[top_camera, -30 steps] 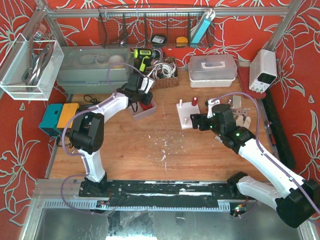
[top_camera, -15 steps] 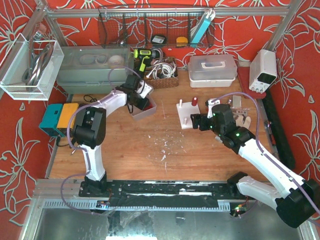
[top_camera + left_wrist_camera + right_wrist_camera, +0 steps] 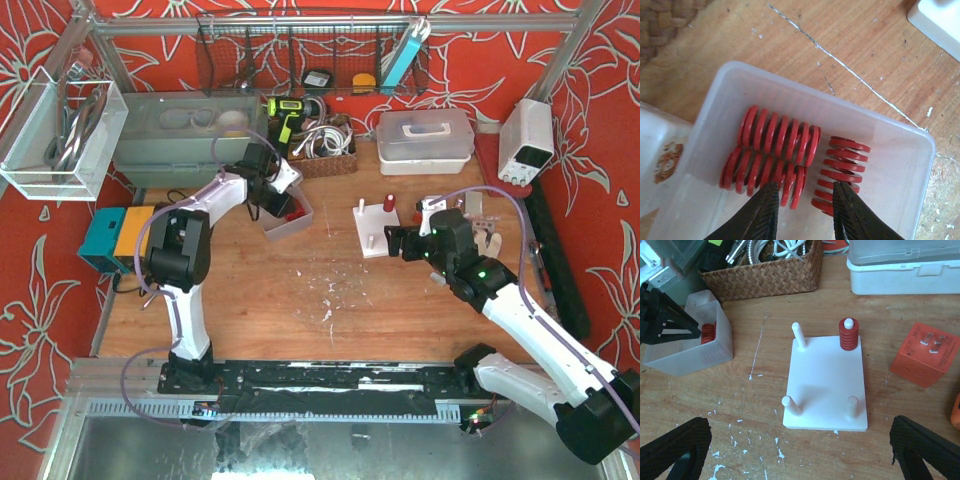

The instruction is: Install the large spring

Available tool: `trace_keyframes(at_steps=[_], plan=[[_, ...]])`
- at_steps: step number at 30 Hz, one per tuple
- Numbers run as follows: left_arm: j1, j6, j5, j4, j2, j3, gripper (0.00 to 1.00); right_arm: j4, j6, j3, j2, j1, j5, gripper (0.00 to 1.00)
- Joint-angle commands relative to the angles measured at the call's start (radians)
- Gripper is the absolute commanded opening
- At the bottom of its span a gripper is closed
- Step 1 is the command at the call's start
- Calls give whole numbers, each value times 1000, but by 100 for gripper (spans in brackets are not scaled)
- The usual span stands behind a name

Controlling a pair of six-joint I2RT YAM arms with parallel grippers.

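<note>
Now the left tool (image 3: 805, 200), jaws parted, is hovering over red springs (image 3: 771, 157) in the bin (image 3: 900, 165), the right tool (image 3: 799, 440) gaping wide near the pegboard (image 3: 825, 375).

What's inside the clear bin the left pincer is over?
The bin holds three red springs: two side by side, a third crosswise beside them. The fingers of the left pincer cover parts of the nearer spring and the third.
</note>
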Motion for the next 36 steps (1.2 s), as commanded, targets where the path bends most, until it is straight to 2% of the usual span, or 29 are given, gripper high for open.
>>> trace_keyframes(at_steps=[1, 9, 17, 26, 31, 36], plan=[[-3, 29, 60, -49, 40, 20, 34, 6, -5, -17, -3, 6, 22, 98], [-25, 39, 70, -31, 68, 21, 40, 6, -7, -18, 2, 6, 28, 99], [-40, 51, 59, -15, 79, -1, 40, 7, -8, -19, 5, 6, 38, 99], [-44, 69, -88, -50, 79, -27, 42, 4, -9, -18, 3, 7, 45, 99], [-46, 76, -87, -51, 95, -25, 42, 3, -9, -19, -6, 6, 53, 99], [-47, 63, -153, -46, 118, -12, 44, 2, -11, -21, -13, 7, 59, 99]])
